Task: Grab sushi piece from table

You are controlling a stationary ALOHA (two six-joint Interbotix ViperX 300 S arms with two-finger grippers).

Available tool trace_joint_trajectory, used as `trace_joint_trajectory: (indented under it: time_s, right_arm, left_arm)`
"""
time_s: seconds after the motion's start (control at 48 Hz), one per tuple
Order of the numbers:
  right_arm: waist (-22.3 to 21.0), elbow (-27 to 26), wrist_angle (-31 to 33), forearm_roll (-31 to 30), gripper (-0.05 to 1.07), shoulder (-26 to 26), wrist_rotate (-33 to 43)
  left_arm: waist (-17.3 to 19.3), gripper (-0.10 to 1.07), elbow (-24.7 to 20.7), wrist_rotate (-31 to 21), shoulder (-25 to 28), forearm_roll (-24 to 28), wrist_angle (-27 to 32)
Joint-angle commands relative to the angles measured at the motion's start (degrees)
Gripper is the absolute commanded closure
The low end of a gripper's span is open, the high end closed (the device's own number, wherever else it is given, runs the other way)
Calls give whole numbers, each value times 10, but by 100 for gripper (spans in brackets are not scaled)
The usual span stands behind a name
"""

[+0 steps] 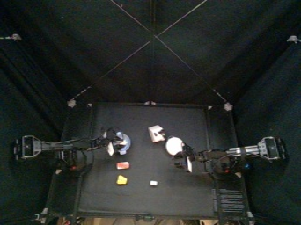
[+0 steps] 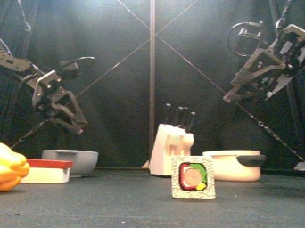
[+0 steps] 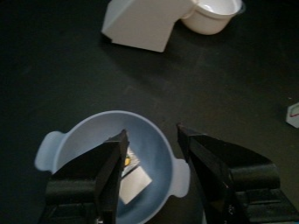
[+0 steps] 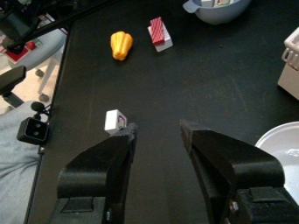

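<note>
- No text, label, brand, number or sign can be read in any view.
- The sushi piece [image 2: 194, 179] shows only a coloured pattern on its face, no lettering.
- The red and white block [image 4: 159, 33] carries stripes, no legible words.

Both arms hang raised above the bench, bent at the elbow. The left pincer [image 3: 152, 162] points downward with its jaws parted and nothing between them. The right pincer [image 4: 158, 144] is likewise spread and empty, held high on its side.
</note>
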Motion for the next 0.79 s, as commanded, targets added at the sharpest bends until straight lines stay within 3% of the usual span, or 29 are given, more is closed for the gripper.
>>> trace_joint_trajectory:
  time_s: [0.0, 0.25, 0.396, 0.521, 0.646, 0.771]
  right_arm:
    - [0, -12, -4, 0, 21, -3, -1]
    - [0, -13, -4, -1, 21, -4, -1]
    - [0, -13, -4, 1, 21, -3, -1]
    - [0, -11, -4, 1, 21, -3, 3]
    - [0, -11, -4, 1, 21, -4, 4]
    - [1, -11, -4, 1, 21, -3, 4]
  left_arm:
    - [-46, 13, -18, 1, 3, 14, -28]
    - [-153, 13, -59, 1, 62, 22, -116]
    - [-191, 13, -107, 16, 120, 39, -121]
    - [-208, 14, -163, 41, 153, 40, -66]
    - [-227, 14, -232, 65, 184, 41, 50]
    - [-250, 14, -287, 69, 221, 41, 116]
